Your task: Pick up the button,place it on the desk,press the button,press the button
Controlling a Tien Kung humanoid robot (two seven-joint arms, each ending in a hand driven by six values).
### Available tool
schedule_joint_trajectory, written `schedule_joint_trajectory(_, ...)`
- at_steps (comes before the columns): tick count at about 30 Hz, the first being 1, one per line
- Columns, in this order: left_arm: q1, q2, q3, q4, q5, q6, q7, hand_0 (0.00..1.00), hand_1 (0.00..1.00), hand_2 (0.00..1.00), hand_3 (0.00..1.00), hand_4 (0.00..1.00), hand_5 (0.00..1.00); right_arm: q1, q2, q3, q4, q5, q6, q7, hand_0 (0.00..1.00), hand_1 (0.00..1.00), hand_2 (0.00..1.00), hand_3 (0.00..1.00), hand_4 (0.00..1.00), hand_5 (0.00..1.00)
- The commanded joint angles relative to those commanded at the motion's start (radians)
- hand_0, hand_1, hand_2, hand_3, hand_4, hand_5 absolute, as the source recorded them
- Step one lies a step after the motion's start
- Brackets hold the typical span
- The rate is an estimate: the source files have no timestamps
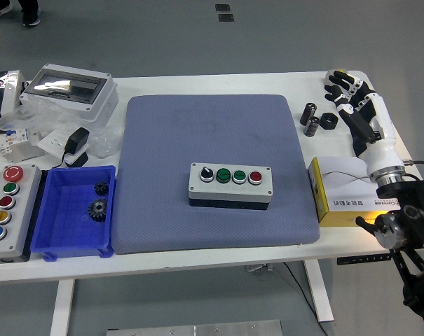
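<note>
A workshop or robotics lab — grey floor, a white table [197,259] with a blue parts bin [57,241] of gears [97,207] at lower left, button boxes [230,185] — an electrical enclosure [71,87] upper left.

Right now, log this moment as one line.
right hand: open, over the table's far right corner | button box: on the mat, untouched | left hand: out of view
</note>
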Motion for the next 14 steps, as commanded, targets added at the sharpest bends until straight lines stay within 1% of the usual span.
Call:
schedule_joint_trajectory(6, 0.015, -0.01, -0.001, 0.0, 0.003, -0.001, 0.001, 0.681, 0.64, 0.596, 0.62, 0.701, 0.31, 0.009, -0.003, -0.005, 0.0, 0.017, 0.009, 0.003, 0.762, 0.745, 0.755, 0.725, 0.69, 0.401)
schedule_joint_trajectory(14, 0.023, -0.011, 0.0, 0.001, 0.002, 0.002, 0.0, 0.68, 0.64, 0.595, 0.621, 0.702, 0.311, 0.009, -0.002, -0.002, 0.003, 0.029, 0.013, 0.007, 0.76, 0.745, 0.758, 0.725, 0.691, 0.401)
